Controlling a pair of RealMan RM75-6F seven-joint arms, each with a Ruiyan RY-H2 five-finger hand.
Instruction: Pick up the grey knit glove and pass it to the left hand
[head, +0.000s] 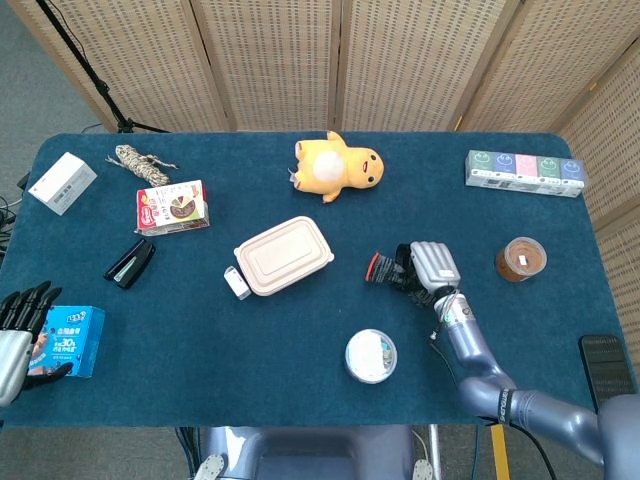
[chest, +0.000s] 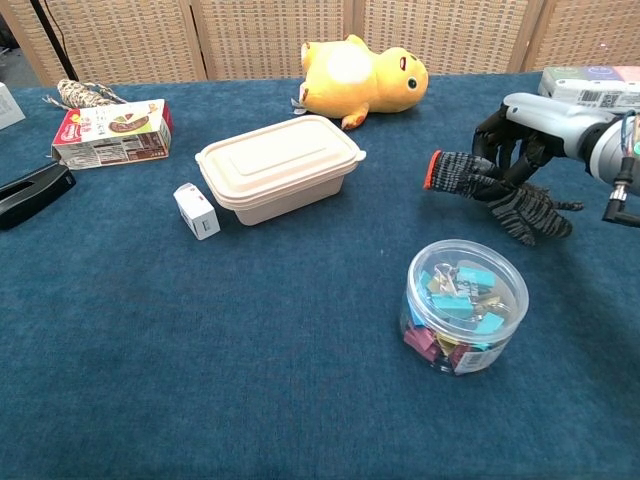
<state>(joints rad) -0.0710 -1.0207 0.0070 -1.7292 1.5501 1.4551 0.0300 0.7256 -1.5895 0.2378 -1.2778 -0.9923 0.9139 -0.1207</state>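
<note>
My right hand (chest: 522, 125) closes its dark fingers (chest: 497, 130) around the middle of the grey knit glove with the orange-red cuff (chest: 497, 190). The glove's cuff end points toward the lidded beige food container (chest: 278, 166); its finger end droops toward the blue felt-covered table (chest: 200, 350), and whether that end touches the cloth cannot be told. The step in hand is the pickup: the grasp appears made and the lift just begun. My left hand (head: 18, 335) waits at the far left table edge, fingers spread and holding nothing, just beside the blue snack box (head: 68, 339). The handover has not begun. The next move calls for raising the glove well above the round clear tub of coloured binder clips (chest: 463, 305), which sits near it, carrying it across the table, and bringing my left hand inward to meet it.
</note>
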